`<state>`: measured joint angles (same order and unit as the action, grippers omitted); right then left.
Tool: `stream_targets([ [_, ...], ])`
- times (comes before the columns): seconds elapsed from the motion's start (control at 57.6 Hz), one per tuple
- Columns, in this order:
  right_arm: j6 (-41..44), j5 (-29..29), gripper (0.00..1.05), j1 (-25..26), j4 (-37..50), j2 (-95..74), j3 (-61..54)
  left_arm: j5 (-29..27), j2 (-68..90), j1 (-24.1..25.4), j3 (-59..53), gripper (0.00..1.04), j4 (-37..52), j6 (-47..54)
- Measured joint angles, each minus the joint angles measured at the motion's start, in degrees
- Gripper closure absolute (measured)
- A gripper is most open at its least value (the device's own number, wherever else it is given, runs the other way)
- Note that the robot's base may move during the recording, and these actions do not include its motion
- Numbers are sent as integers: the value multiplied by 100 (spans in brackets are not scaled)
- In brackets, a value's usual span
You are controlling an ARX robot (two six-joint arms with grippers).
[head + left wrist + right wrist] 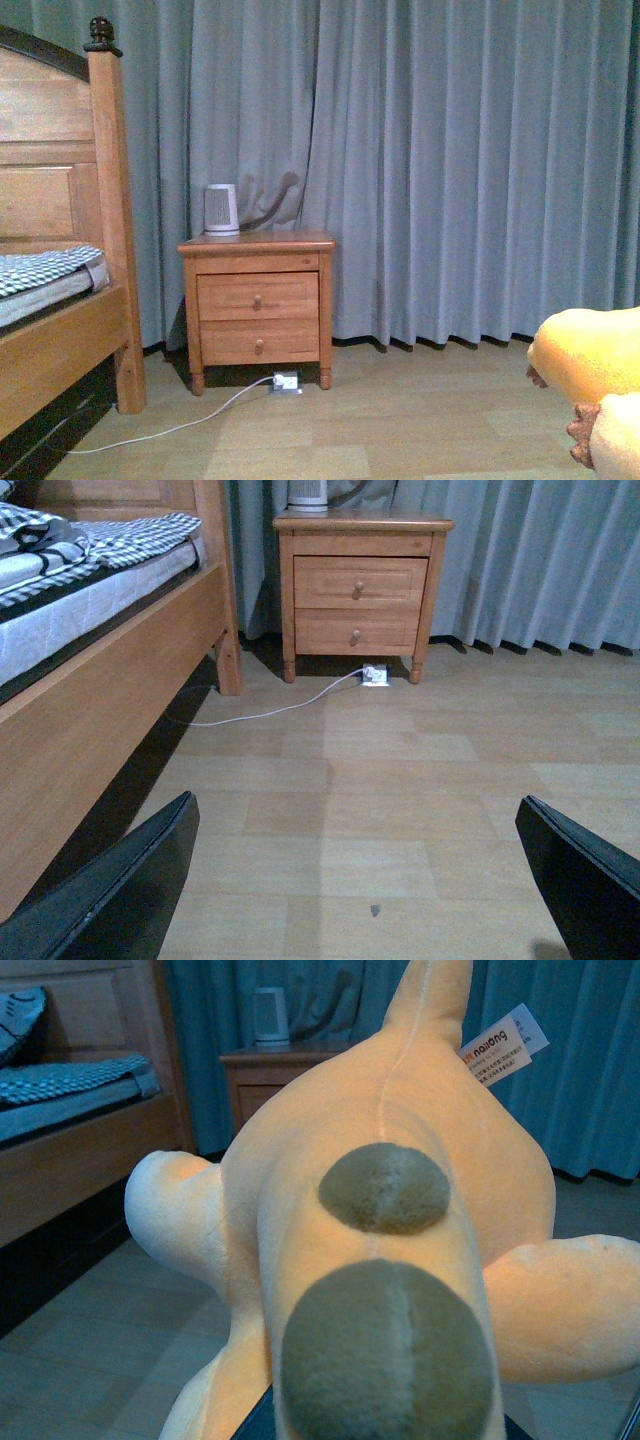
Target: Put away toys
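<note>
bedroom with a pale wood-plank floor (400, 420) and a grey-blue pleated curtain (450, 170) across the whole far wall. at far left, a brown wooden bed frame (60, 330) with a checked grey-and-white cover on the mattress. just right of the bedpost, against the curtain, a small brown wooden nightstand with two drawers (258, 300), topped by a small white upright appliance (221, 209). under the nightstand, a white power strip (286, 382), with a thin white cable (170, 428) trailing from it toward the near left over the floor. at the near right edge of the front view, cut off by the frame, a soft rounded orange-yellow plush animal with paler yellow parts (590, 365), well apart from nightstand and bed. in the right wrist view, filling most of the frame: two dark olive patches along its middle seam, stubby limbs to either side, a white printed tag (503, 1048) near its far end. right gripper hidden beneath the toy, so cannot tell whether clamped or loose. left gripper (357, 802) spread wide above bare floor, black fingers (130, 890) far apart, nothing between them.
</note>
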<state>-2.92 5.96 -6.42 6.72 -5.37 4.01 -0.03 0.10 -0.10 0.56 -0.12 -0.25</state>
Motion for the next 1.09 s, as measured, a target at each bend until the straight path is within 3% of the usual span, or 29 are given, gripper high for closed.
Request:
stream_targets([
  [1.093, 0, 2, 95, 0, 0, 0, -2, 0, -2, 0, 0, 6, 0, 0],
])
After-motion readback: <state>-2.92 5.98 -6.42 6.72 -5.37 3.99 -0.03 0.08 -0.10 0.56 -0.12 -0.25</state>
